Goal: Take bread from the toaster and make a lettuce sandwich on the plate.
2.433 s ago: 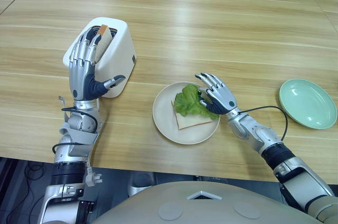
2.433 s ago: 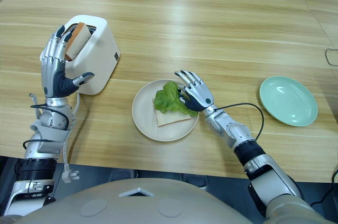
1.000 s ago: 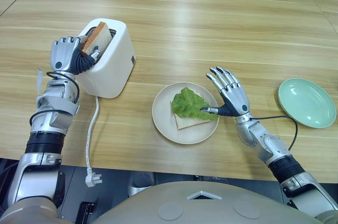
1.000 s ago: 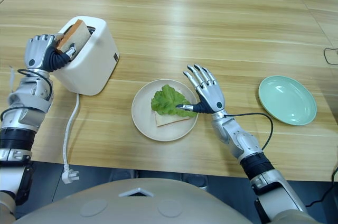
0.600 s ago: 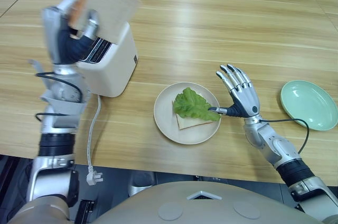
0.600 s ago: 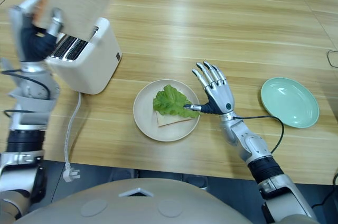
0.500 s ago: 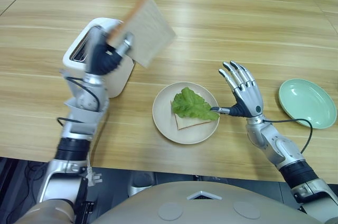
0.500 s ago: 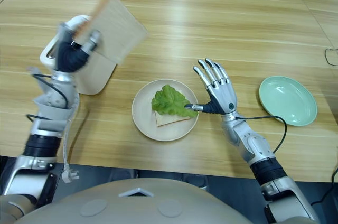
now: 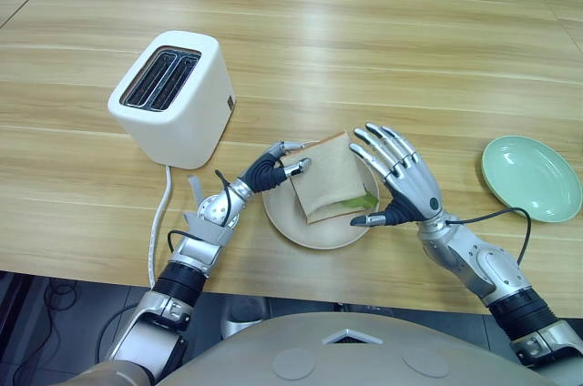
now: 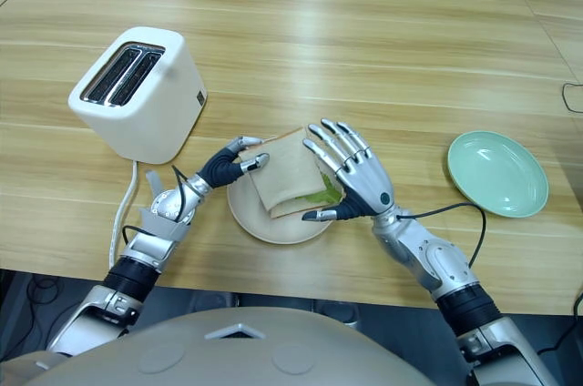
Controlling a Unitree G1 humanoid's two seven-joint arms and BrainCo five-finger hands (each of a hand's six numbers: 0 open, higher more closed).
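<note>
Left hand (image 9: 271, 167) is clamped on the bread slice (image 9: 328, 177), held over lettuce (image 9: 365, 199) and plate (image 9: 290, 222); right hand (image 9: 405, 184) is spread open just beside it.

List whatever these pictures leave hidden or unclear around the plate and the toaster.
- The lettuce: in both views, covered by the bread slice in the left hand; just a green edge shows.
- The plate, far rim: behind the slice and the right hand.
- The toaster, slots: too dark to see their bottoms.
</note>
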